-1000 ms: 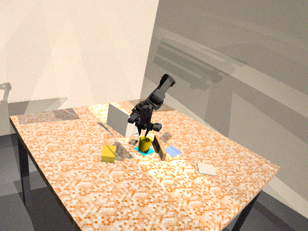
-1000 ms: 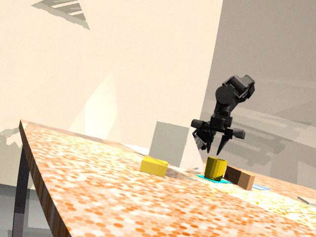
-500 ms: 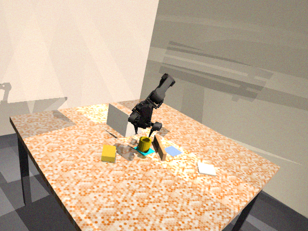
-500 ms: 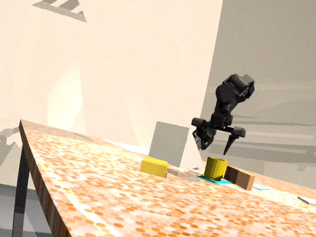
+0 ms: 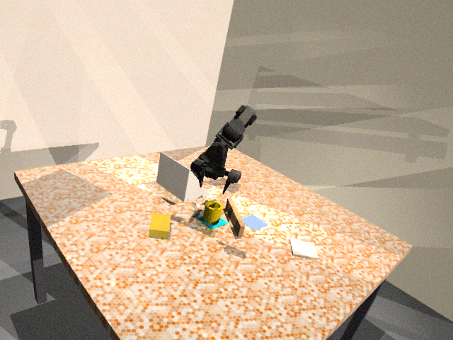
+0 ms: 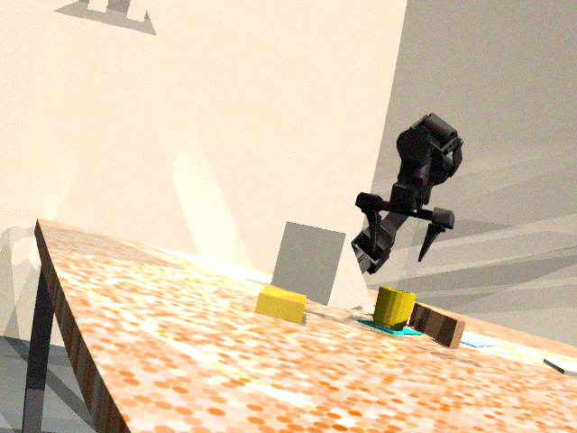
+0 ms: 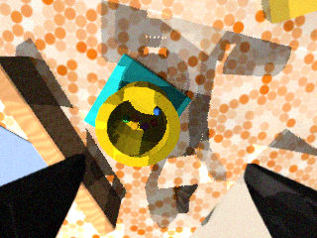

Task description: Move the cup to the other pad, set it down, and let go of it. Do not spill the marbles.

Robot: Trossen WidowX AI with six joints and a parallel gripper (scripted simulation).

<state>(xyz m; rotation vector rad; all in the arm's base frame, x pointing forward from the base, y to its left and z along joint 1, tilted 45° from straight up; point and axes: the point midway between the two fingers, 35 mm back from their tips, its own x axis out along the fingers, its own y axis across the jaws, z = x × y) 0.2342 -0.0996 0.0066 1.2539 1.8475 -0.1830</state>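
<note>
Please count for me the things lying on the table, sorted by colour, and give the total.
Yellow: 2, round cup and rectangular block.
Teal: 1, square pad under the cup.
Light blue: 1, flat pad.
White: 1, flat tile.
Grey: 1, upright panel.
Brown: 1, wooden block.
Total: 7

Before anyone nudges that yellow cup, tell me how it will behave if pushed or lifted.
The yellow cup looks rigid and stands upright on the teal pad, so it would probably slide before tipping. It is taller than wide, so a high push could topple it. The loose marbles inside would likely roll and spill on any tilt. The open gripper hangs above it.
</note>
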